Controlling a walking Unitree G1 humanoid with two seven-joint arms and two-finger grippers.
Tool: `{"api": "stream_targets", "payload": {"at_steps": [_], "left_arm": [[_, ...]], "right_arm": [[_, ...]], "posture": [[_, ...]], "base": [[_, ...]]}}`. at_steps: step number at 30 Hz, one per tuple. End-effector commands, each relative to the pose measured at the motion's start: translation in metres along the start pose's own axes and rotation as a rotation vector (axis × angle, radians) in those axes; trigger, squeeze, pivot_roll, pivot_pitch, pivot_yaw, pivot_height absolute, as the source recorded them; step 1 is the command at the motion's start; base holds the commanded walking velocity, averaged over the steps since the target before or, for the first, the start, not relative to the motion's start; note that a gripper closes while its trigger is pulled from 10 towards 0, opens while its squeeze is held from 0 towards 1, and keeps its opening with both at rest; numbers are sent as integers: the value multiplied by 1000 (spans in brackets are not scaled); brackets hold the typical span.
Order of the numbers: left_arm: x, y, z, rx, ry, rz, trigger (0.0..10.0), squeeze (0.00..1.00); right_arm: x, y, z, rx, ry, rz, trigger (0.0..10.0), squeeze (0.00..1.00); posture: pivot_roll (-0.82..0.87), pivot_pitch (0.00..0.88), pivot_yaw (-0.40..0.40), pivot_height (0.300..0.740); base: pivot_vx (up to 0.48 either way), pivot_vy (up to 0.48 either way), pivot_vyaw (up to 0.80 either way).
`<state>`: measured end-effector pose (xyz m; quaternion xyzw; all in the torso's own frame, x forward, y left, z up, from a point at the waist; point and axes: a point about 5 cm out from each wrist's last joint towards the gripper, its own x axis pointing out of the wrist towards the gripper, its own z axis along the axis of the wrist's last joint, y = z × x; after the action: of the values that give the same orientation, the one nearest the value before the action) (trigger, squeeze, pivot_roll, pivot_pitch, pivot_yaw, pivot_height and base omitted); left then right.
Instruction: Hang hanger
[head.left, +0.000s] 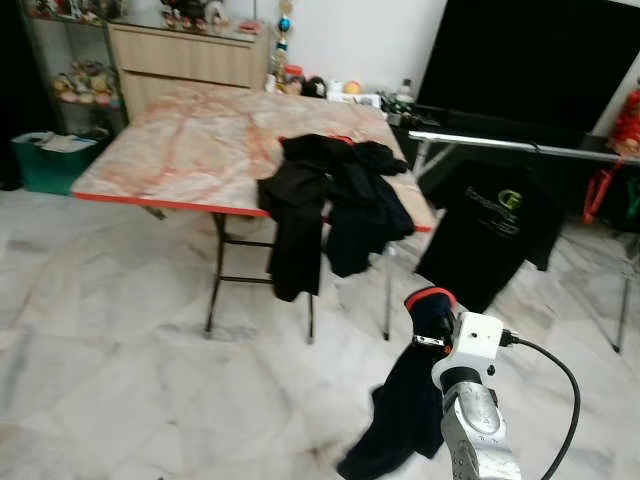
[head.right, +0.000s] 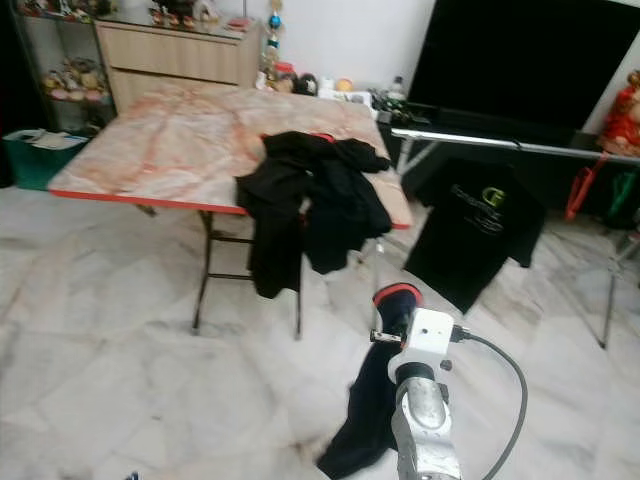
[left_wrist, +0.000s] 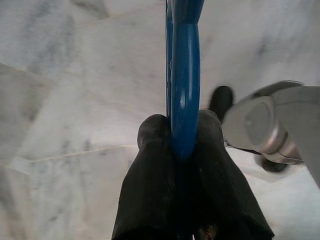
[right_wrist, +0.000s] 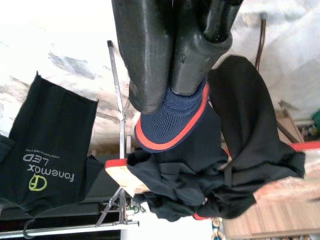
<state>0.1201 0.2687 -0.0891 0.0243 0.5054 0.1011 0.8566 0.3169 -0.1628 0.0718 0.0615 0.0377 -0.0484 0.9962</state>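
Observation:
In the left wrist view a blue plastic hanger (left_wrist: 185, 75) runs out between the two black fingers of my left gripper (left_wrist: 181, 125), which is shut on it above the marble floor. My right gripper (head.left: 430, 305) is low at the front right. It is shut on the red-trimmed collar (right_wrist: 170, 135) of a dark navy garment (head.left: 405, 410), which hangs clear of the floor. A silver clothes rail (head.left: 500, 146) stands at the right with a black T-shirt (head.left: 490, 230) with a green logo hanging from it.
A folding table (head.left: 180, 150) with a marble-pattern top and red edge stands ahead, with a pile of black clothes (head.left: 335, 200) draped over its near right corner. Behind are a wooden cabinet (head.left: 185, 60), a green bin (head.left: 45, 160) and a large dark screen (head.left: 530, 60).

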Motion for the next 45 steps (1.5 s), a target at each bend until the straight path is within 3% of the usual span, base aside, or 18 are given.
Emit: {"api": "stream_targets", "payload": {"at_steps": [1,11,27,31,37,42,43,45], "left_arm": [[2,-13,0,-8,-5,-33,10000,0],[3,-20,6,-98,-32,-53,10000,0],[4,-21,15,-89,-58,-70,10000,0],[4,-22,16,-91,-56,-72,10000,0],[5,-24,16,-95,-54,-74,10000,0],[5,-22,16,-105,-41,-64,10000,0],[5,-21,14,-100,-34,-62,10000,0],[5,-20,14,-101,-31,-60,10000,0]], "right_arm": [[1,-18,8,-10,-31,-54,10000,0],[5,-20,16,-2,-60,-79,10000,0],[6,-2,24,-99,-122,13,10000,0],[8,3,31,-88,-151,23,10000,0],[15,17,58,-127,-261,73,10000,0],[25,33,99,-99,-388,107,10000,0],[27,39,115,-87,-441,125,10000,0],[28,42,123,-85,-464,135,10000,0]], "posture": [[178,0,-117,740],[149,0,-101,740],[170,0,-93,740],[171,0,-93,740],[177,0,-94,740],[187,0,-93,740],[189,0,-92,740],[190,0,-94,740]], "base": [[0,0,0],[0,0,0],[335,0,338],[375,0,0],[373,0,0],[373,0,0],[375,0,0],[375,0,0]]}}
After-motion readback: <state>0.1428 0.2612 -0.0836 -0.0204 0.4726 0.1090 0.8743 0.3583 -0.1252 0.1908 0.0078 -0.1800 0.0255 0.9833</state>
